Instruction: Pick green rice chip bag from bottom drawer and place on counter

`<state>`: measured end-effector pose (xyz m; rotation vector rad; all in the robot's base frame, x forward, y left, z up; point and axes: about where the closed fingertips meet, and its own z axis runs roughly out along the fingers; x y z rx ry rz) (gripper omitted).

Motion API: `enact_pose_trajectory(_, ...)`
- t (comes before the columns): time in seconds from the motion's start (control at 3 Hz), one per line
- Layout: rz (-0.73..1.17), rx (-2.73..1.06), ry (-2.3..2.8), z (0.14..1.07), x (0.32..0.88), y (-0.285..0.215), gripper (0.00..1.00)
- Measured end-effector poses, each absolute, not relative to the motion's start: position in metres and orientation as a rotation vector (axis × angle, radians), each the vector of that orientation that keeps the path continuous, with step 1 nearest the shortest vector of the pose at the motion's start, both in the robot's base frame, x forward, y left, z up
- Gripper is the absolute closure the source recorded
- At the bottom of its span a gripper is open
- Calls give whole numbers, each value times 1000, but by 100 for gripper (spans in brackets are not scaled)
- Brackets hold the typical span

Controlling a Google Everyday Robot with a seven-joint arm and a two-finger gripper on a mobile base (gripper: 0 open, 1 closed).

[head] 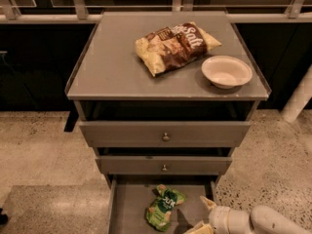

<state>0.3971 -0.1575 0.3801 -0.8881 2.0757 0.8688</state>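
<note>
The green rice chip bag lies crinkled on the flat grey floor of the open bottom drawer, near its middle. My gripper comes in from the lower right on a white arm, its pale fingers spread just to the right of the bag, over the drawer's right side, and nothing is between them. The counter is the grey top of the cabinet above.
A brown-and-cream "Salt" chip bag and a white bowl sit on the counter's right half. Two upper drawers with round knobs are pushed in. Speckled floor surrounds the cabinet; a white post stands at the right.
</note>
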Motion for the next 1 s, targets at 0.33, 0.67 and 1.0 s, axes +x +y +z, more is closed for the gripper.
enact_pose_trajectory(0.33,891,-1005,2109,331,416,-130,0)
enact_pose_trajectory(0.67,894,-994,2118,331,413,-130,0)
enact_pose_trajectory(1.0,886,-1019,2058,322,422,-132,0)
